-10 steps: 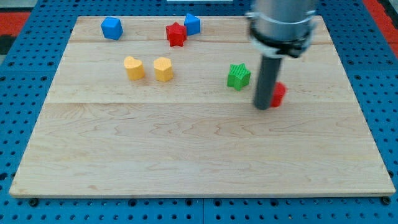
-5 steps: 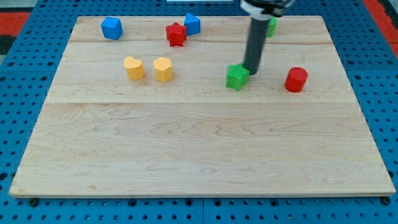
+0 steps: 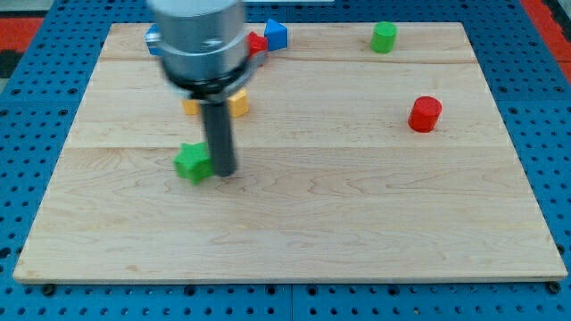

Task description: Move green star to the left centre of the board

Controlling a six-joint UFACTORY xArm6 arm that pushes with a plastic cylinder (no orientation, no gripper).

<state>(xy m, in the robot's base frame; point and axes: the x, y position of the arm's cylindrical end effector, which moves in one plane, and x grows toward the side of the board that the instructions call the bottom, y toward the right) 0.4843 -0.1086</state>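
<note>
The green star (image 3: 191,163) lies on the wooden board (image 3: 357,214), left of the board's middle. My tip (image 3: 223,171) touches the star's right side. The rod rises from there and its wide grey mount hides part of the blocks near the view's top left.
Two yellow blocks (image 3: 238,103) sit just above the star, partly hidden by the arm. A blue block (image 3: 277,35), a red star (image 3: 257,42) and another blue block (image 3: 153,40) are at the top left. A green cylinder (image 3: 384,37) is at the top right, a red cylinder (image 3: 425,114) at the right.
My tip has swept from the board's right of centre to the left and downward, pushing the green star with it. The red cylinder has shifted up and to the right; the other blocks have stayed put.
</note>
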